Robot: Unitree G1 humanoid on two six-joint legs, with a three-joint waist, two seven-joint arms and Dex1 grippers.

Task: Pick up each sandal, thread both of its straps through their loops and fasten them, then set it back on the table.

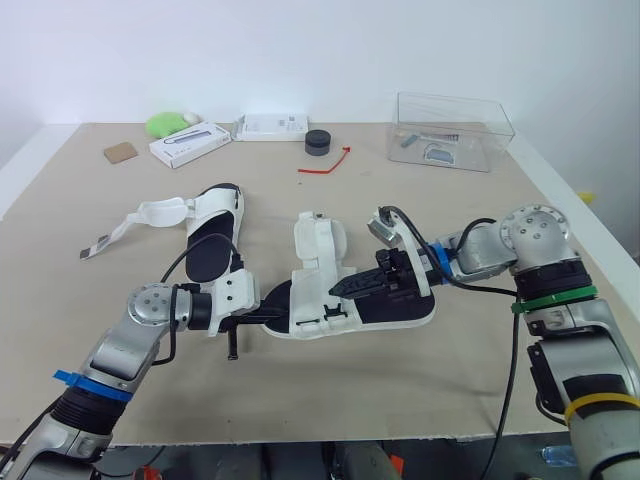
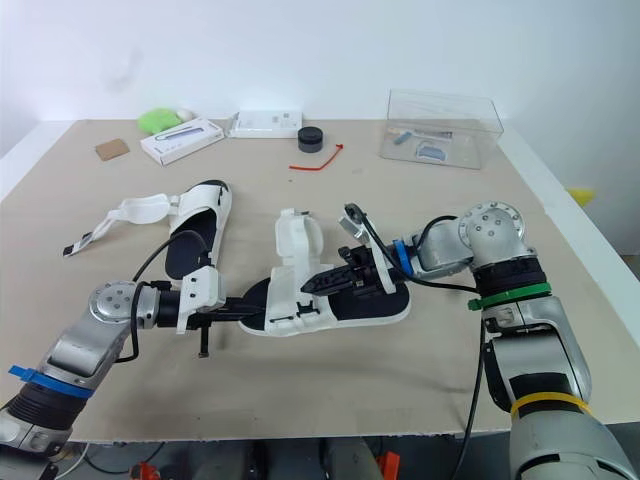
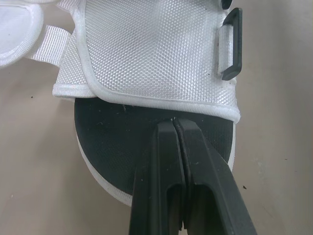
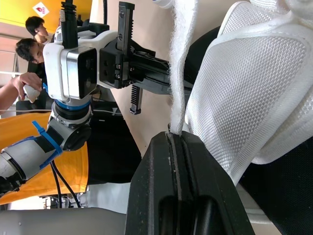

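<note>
While white mesh sandal [image 1: 412,312] w/ black insole [image 3: 112,142] lies long axis L-R, left pincer [image 1: 270,318] rests closed on insole; right pincer [image 1: 340,288] pinches white strap [image 4: 179,63].

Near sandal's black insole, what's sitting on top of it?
The left gripper, jaws shut, lies over one end of the insole. The white mesh upper covers the insole beyond, so that part is hidden.

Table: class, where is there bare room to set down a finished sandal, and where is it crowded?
Free: the table strip along its near edge, before the near sandal; the patch between the red tie and that sandal; the right side nearer than the clear box. Crowded: around the left sandal and the back-left boxes.
</note>
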